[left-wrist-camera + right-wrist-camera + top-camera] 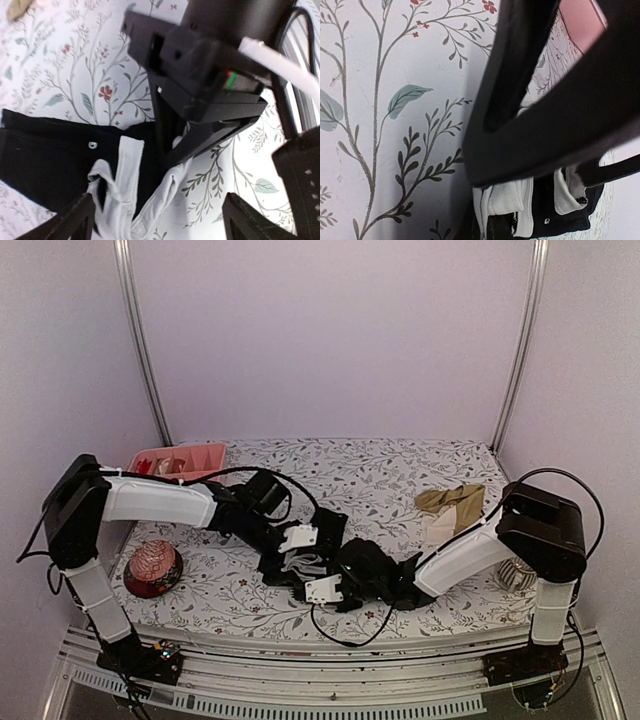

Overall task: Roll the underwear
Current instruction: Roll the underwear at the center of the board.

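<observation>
The black underwear (300,568) with white trim lies crumpled at the table's front middle, between both grippers. In the left wrist view the black underwear (45,155) shows folded white edging. My left gripper (165,222) hangs open just above it, fingers wide apart, nothing between them. My right gripper (169,152) comes in from the right, its jaws closed to a point on a fold of the black cloth. Close up in the right wrist view the black underwear (570,212) and its lettered band sit under dark blurred fingers. The tan underwear (455,502) lies bunched at the back right.
A pink divided tray (180,460) sits at the back left. Near the front left edge stands a red patterned bowl (152,568). A striped object (515,575) peeks out behind the right arm. The floral table cover (380,475) spreads beneath everything.
</observation>
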`<state>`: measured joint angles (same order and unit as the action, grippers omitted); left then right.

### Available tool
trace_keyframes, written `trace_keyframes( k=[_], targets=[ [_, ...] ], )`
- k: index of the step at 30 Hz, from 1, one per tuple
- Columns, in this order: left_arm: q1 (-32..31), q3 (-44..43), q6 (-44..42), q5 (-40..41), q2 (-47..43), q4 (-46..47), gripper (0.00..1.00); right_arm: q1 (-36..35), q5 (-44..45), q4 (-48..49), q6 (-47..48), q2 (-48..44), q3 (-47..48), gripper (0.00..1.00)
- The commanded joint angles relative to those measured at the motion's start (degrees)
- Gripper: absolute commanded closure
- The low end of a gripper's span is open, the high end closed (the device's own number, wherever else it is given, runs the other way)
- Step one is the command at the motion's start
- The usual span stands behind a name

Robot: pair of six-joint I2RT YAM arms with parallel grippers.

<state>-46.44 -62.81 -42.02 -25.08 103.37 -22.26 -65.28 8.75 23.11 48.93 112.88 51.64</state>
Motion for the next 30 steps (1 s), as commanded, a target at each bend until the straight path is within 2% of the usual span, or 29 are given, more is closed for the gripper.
trace_keyframes(
  k=[1,9,17,23,26,30],
  targets=[
    [0.70,4.65,-1.26,0.67,-8.16,1.56,0.04,1.71,-4.10,-5.90,-6.23,-1.84,1.83,0.98],
    [3.22,16.37,-3.69,1.26,-19.13,9.09,0.01,4.41,-11.49,-13.59,-14.07,-4.59,4.72,0.97],
    [3.15,30.89,-6.27,9.28,-25.34,31.44,0.01,10.40,-27.99,-26.33,-27.55,-1.68,14.53,0.98],
    [2.18,33.01,-7.93,14.25,-23.20,40.29,0.01,13.72,-35.96,-31.75,-33.76,2.48,19.67,0.98],
    [1.51,32.46,-8.94,16.44,-20.52,43.71,0.01,14.29,-37.24,-34.29,-35.77,3.58,20.97,0.97],
    [0.92,29.03,-10.16,16.67,-15.95,41.66,0.02,14.29,-37.23,-34.91,-35.99,3.99,20.80,0.98]
  ],
)
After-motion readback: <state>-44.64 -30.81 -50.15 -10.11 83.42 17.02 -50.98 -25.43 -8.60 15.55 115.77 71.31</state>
